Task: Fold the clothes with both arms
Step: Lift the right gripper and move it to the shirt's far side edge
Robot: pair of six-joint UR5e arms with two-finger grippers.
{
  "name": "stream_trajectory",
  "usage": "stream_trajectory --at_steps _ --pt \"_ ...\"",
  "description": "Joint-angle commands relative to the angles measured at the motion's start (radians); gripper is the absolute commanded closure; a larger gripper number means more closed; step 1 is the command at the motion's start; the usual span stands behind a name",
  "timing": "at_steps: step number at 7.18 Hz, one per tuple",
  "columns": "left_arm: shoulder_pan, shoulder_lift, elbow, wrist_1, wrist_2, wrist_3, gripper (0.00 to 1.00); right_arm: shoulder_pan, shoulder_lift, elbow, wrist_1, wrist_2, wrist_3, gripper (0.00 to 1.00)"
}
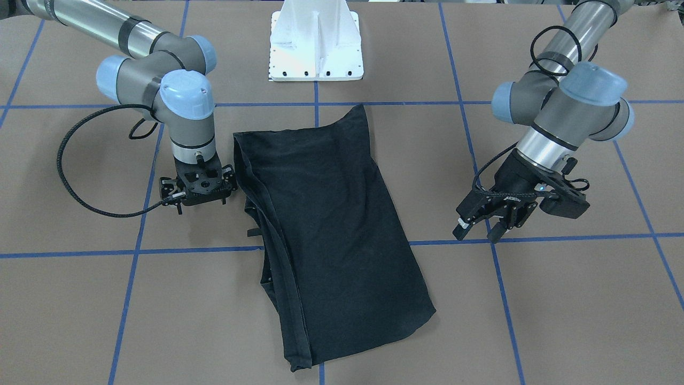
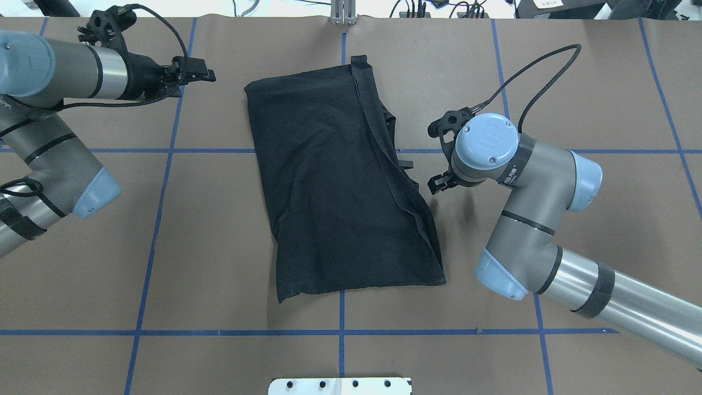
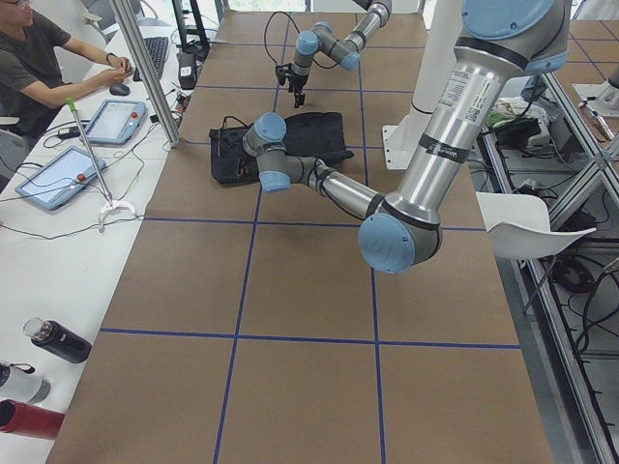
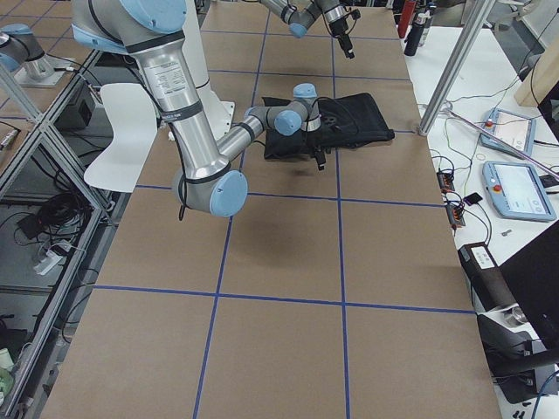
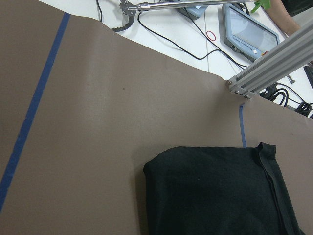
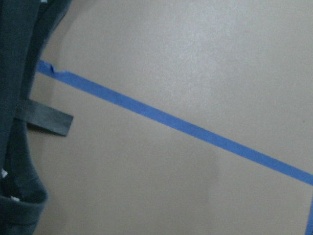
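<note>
The clothes are one black T-shirt [image 1: 331,224], folded lengthwise into a long strip on the brown table, plain black side up. It also shows in the overhead view [image 2: 340,186] and in the left wrist view [image 5: 220,196]. My right gripper [image 1: 200,199] points straight down, low over the table just beside the shirt's layered long edge. It looks open and holds nothing. A sliver of that edge fills the left side of the right wrist view [image 6: 14,73]. My left gripper [image 1: 481,231] hangs tilted above the table, well off the shirt's other side, open and empty.
The white pedestal base [image 1: 315,48] stands at the robot's side of the table. Blue tape lines [image 1: 534,239] grid the brown surface. Beyond the far edge are an aluminium post [image 5: 274,58], tablets [image 3: 58,174], bottles [image 3: 58,340] and a seated person [image 3: 34,58].
</note>
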State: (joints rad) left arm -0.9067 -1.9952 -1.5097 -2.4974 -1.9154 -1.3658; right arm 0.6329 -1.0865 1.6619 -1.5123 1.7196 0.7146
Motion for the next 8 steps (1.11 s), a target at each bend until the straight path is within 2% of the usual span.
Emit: stream_trajectory --at_steps 1,3,5,6,8 --pt "0.002 -0.001 0.002 0.000 -0.001 0.001 0.00 0.033 0.063 -0.001 -0.003 0.049 -0.003 0.02" --pt "0.003 -0.001 0.003 0.000 -0.001 0.001 0.00 -0.017 0.118 -0.004 -0.002 0.023 0.003 0.01" --pt "0.003 -0.001 0.016 -0.001 -0.001 0.002 0.00 -0.068 0.154 -0.014 -0.002 -0.049 -0.003 0.01" --pt "0.003 0.001 0.016 -0.003 -0.001 0.005 0.00 -0.114 0.152 -0.017 -0.003 -0.107 -0.003 0.01" --pt "0.003 0.001 0.023 -0.005 -0.001 0.011 0.00 -0.136 0.151 -0.045 -0.002 -0.130 -0.006 0.01"
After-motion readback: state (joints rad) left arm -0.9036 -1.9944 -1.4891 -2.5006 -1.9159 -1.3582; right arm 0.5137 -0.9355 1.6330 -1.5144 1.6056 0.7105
